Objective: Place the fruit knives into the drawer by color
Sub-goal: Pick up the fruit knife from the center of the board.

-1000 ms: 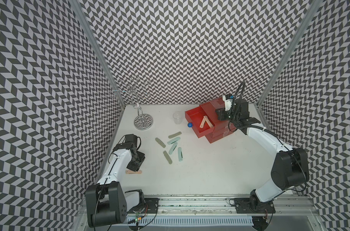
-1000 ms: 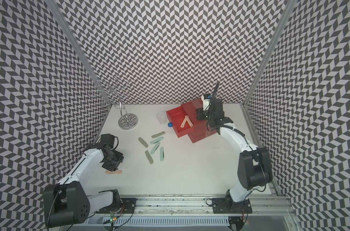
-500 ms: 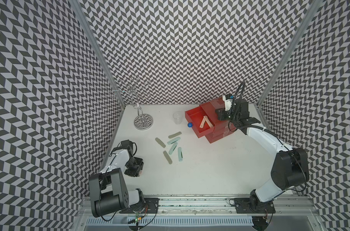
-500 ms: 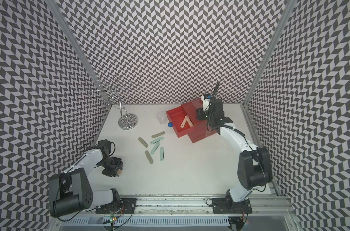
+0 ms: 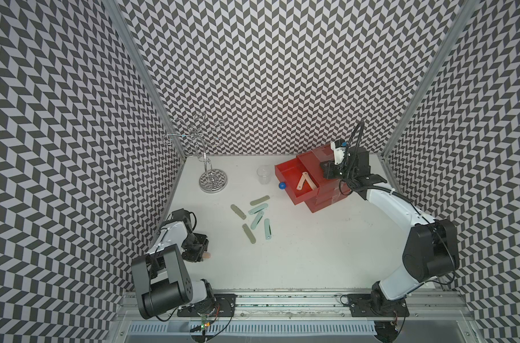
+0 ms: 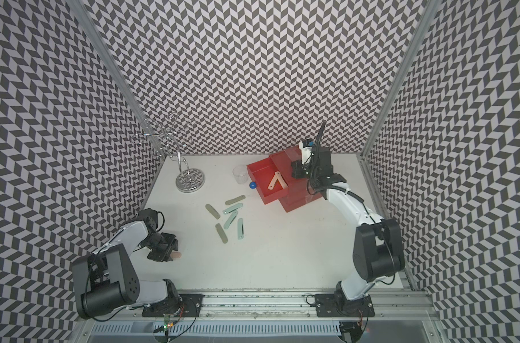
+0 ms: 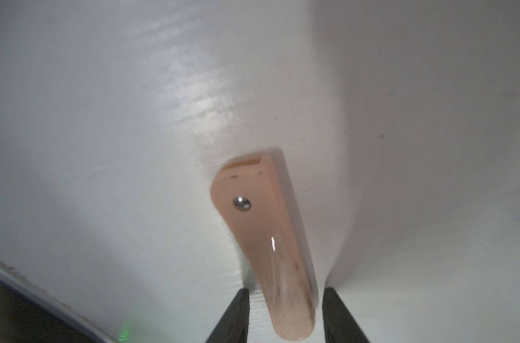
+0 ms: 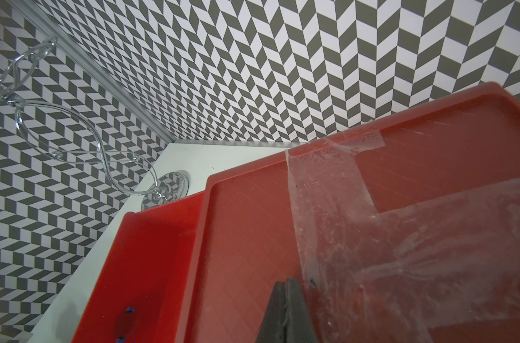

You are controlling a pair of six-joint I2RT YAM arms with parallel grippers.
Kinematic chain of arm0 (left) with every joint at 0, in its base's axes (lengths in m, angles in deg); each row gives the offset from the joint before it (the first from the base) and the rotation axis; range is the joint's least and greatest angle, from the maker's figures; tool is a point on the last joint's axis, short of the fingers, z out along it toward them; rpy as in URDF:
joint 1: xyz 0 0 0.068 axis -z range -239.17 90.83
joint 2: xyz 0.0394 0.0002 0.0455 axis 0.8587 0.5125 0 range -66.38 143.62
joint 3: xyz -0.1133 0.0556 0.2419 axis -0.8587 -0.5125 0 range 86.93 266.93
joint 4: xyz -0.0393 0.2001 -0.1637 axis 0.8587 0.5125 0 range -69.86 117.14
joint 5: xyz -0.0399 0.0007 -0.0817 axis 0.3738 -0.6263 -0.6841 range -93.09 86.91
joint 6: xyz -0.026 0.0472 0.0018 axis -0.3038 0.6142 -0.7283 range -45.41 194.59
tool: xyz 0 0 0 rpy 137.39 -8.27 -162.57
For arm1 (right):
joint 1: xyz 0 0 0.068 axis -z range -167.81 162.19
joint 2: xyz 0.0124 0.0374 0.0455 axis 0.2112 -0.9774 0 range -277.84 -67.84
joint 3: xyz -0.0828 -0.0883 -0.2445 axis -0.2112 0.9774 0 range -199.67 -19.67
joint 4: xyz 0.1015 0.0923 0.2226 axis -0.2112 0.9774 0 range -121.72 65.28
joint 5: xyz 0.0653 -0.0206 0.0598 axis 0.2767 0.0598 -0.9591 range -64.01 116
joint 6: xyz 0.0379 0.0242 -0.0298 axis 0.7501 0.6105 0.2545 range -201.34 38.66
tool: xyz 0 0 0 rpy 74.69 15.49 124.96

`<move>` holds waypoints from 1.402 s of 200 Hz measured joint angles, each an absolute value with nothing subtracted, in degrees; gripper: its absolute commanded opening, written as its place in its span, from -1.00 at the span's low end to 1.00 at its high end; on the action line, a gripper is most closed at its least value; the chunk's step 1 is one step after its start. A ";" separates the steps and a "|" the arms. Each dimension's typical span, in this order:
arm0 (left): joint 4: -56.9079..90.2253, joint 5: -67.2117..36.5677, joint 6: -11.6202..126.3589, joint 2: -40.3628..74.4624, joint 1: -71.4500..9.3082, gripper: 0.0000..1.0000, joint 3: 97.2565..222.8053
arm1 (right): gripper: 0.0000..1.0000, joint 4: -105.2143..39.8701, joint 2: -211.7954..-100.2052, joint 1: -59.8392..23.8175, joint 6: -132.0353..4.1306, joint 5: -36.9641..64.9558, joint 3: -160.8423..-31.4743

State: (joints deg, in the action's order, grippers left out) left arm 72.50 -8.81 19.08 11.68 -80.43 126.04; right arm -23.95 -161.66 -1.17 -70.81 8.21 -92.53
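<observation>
A peach fruit knife (image 7: 264, 237) lies on the white table at the front left, its tip showing in both top views (image 5: 207, 254) (image 6: 178, 254). My left gripper (image 7: 284, 292) (image 5: 197, 252) is open, one finger on each side of that knife with small gaps. The red drawer (image 5: 327, 202) (image 6: 297, 203) stands at the back right, its top drawer pulled out with two peach knives (image 5: 304, 181) inside. My right gripper (image 8: 286, 280) (image 5: 327, 172) is shut, tips on the drawer's taped top. Olive knives (image 5: 238, 211) and mint knives (image 5: 257, 219) lie mid-table.
A clear plastic cup (image 5: 264, 175) stands just left of the open drawer's blue knob (image 5: 281, 186). A chrome wire stand (image 5: 212, 181) sits at the back left. Patterned walls close in three sides; a metal rail (image 5: 282, 300) runs along the front.
My left arm folded back and its gripper moved toward the front and down over the peach knife, which now sits between its fingers. The right arm has not moved.
</observation>
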 measured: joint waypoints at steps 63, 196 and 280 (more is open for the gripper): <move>71.52 -8.90 20.94 12.69 -82.85 -0.19 126.04 | -1.00 -23.93 -161.63 -1.17 -70.81 8.21 -92.55; 71.34 -9.81 21.42 13.13 -81.89 -0.51 126.17 | -1.00 -23.91 -161.63 -1.17 -70.81 8.19 -92.57; 68.32 -7.76 20.96 18.00 -66.81 -0.51 130.67 | -1.00 -24.02 -161.61 -1.15 -70.83 8.24 -92.64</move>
